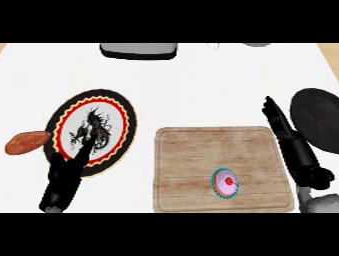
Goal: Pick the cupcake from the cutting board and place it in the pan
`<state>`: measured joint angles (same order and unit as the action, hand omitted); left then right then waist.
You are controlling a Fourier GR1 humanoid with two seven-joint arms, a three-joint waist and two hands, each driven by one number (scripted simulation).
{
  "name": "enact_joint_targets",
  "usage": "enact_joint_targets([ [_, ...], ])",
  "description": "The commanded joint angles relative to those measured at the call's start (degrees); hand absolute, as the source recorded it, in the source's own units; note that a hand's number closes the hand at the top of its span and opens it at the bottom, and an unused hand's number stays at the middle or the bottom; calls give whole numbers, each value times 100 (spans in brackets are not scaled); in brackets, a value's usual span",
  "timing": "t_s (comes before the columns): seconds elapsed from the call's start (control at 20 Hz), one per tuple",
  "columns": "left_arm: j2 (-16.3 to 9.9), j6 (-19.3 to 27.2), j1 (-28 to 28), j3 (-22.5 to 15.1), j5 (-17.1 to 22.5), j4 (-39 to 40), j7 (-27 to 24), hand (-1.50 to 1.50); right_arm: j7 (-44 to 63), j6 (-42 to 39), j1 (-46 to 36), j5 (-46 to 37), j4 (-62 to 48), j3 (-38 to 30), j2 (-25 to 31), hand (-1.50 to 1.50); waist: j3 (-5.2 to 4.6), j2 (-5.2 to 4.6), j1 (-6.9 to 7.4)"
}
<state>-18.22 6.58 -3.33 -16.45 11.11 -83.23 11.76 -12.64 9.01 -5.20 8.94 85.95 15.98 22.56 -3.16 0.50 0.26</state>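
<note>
plate (120, 120): partly hidden by left hand (72, 165) | pan (323, 120): handle unseen

Pale wood on the cutting board (220, 169), grain running side to side in plank-like bands, matt finish. At its five o'clock, smooth pink frosting on the cupcake (226, 183), teal wrapper, glossy red dot on top. Over at three o'clock, dark pan (323, 120), matt black with a faintly speckled, rough look. At nine o'clock, smooth glazed-looking plate (91, 131), white centre with black print and red-and-black rim. Beside it, dull reddish-brown skin on the sweet potato (26, 142). Plain white matt counter (194, 90) underneath. Black, slightly sheeny hands.
</note>
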Motion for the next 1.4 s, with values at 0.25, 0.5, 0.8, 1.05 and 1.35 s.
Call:
enact_joint_targets([
  [0.25, -456, -85, 1225, 192, -630, -631, -600, 0, 2143, -1566, -1490, 619, -808, 305, 461, -150, 308, -122, 334],
  [0.5, -240, -129, 1098, 246, -534, -607, -519, 0, 1290, -151, -1370, -1705, -1427, 748, 399, 150, 318, -60, 37],
  [0.8, -388, -461, 1167, 642, -456, -702, -255, 0, 1658, -1126, -660, -1634, -409, 853, 808, -150, 313, -35, -44],
  [1.05, -262, -377, 1115, 547, -530, -593, -303, 0, 3020, -1871, -1563, -2349, 23, 1397, 1363, -150, 300, -34, 7],
  [1.35, -245, -414, 1224, 495, -503, -930, 62, 0, 4580, -3694, -2565, -2023, 183, 1837, 1400, -150, 297, -35, 118],
])
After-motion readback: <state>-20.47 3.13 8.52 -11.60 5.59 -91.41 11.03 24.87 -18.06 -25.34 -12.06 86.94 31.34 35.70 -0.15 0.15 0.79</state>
